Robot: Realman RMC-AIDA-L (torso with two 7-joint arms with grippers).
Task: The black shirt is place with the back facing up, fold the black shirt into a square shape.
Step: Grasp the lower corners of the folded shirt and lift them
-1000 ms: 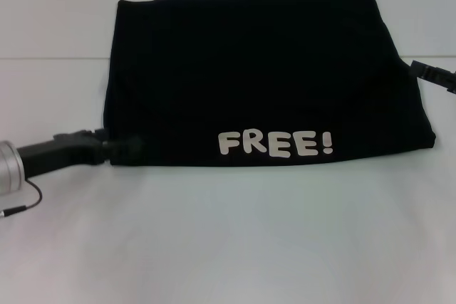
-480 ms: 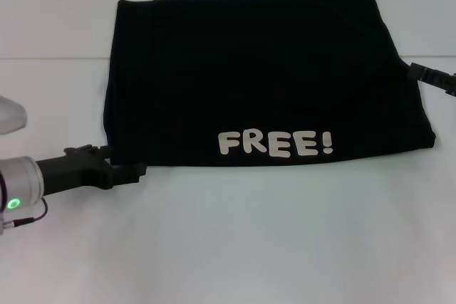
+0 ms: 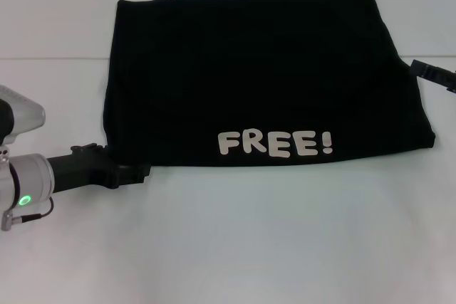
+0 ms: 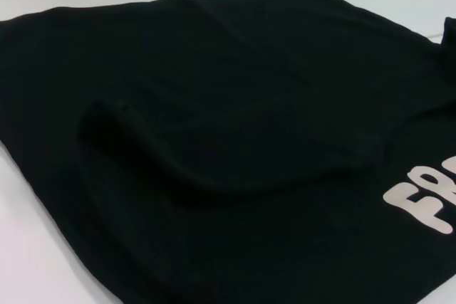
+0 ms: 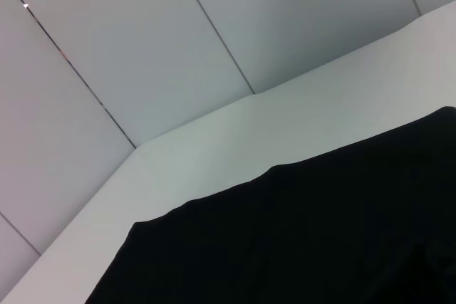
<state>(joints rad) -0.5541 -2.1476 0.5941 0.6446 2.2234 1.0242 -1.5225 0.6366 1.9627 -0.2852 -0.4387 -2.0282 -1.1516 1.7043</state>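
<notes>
**Shirt partly folded; squaring not finished**

The black shirt (image 3: 256, 76) lies flat on the white table (image 3: 285, 240) as a wide rectangle, "FREE!" lettering (image 3: 275, 144) uppermost. At least one crosswise fold appears left. The left gripper (image 3: 135, 173) sits at its near-left corner, the right gripper (image 3: 427, 72) at its right edge; grip state cannot be told for either.

White table (image 3: 249, 233) fills my head view, bare surface from 3 through 6 to 9 o'clock. Pale wall (image 5: 107, 69) behind it at 12 o'clock, panel seams (image 5: 214, 30) running down to the table's back edge, seen from my right wrist.
</notes>
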